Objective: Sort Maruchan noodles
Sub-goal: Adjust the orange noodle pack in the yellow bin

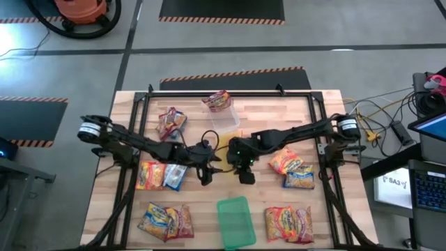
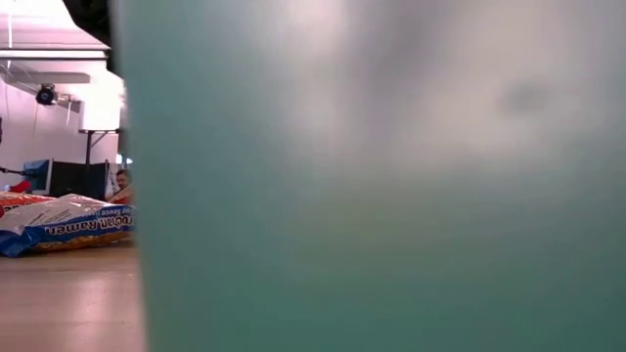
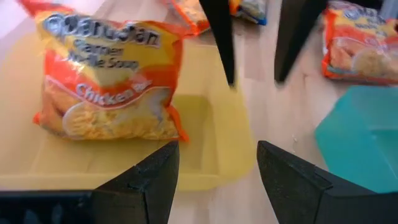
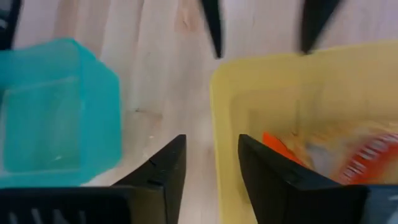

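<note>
An orange Maruchan chicken packet (image 3: 109, 81) lies flat inside the yellow tray (image 3: 217, 149), and shows again as the orange packet (image 4: 348, 152) in the right wrist view. In the high view the arms cover it. My left gripper (image 3: 217, 155) (image 1: 209, 171) is open just short of the tray's rim. My right gripper (image 4: 211, 146) (image 1: 245, 174) is open too, facing it across the same tray (image 4: 249, 93). Other packets lie flat around the table: a red one (image 1: 171, 122), orange (image 1: 150, 174), blue (image 1: 174, 176), and one packet (image 1: 217, 101) resting on the clear tray (image 1: 224, 118).
The green tray (image 1: 235, 219) (image 4: 56, 112) sits near the table's near edge and fills most of the low view (image 2: 372, 176). More packets lie at near left (image 1: 166, 222), near right (image 1: 289, 223) and right (image 1: 291, 169). A blue packet (image 2: 68, 225) shows low at left.
</note>
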Action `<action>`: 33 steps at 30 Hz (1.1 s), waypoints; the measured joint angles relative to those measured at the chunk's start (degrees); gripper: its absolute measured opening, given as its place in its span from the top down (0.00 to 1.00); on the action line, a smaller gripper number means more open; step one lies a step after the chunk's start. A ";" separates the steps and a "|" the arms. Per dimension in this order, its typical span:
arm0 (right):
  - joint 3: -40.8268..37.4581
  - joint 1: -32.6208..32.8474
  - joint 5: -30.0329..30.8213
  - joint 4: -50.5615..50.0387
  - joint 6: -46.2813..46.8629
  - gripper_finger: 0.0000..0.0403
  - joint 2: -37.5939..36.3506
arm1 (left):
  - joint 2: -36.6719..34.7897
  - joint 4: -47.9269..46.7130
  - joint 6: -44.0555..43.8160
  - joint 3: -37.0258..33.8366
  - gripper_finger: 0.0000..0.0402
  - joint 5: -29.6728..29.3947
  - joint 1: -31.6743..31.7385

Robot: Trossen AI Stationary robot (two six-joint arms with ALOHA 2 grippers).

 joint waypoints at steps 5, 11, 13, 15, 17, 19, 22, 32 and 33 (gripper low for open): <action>4.87 -2.11 3.31 -6.93 3.02 0.62 -2.84 | 1.79 4.83 7.35 0.02 0.50 0.02 -1.30; 5.46 -8.47 4.60 -13.47 8.77 0.58 -3.71 | 6.87 10.38 12.03 0.33 0.50 0.02 -1.31; 4.71 -10.35 4.70 -14.42 10.15 0.56 -3.71 | 8.23 10.32 12.68 1.06 0.50 0.02 -1.34; 4.08 -11.59 4.51 -15.30 10.85 0.54 -3.69 | 8.80 9.98 12.85 1.74 0.50 0.04 -1.42; 3.61 -12.46 4.49 -15.60 11.22 0.52 -3.68 | 9.26 9.32 12.87 2.72 0.50 0.02 -1.40; 3.40 -12.82 4.51 -15.61 11.29 0.50 -3.64 | 9.52 9.09 12.92 3.09 0.50 0.04 -1.40; 3.20 -12.85 4.47 -15.26 11.18 0.49 -3.42 | 10.62 8.47 12.83 4.39 0.50 0.06 -1.38; 3.06 -12.84 2.87 -13.87 11.02 0.48 -0.97 | 13.51 1.23 11.60 8.79 0.50 0.22 -1.68; 3.06 -12.82 2.87 -14.10 10.69 0.48 -0.72 | 13.48 1.00 11.62 8.76 0.50 0.23 -1.70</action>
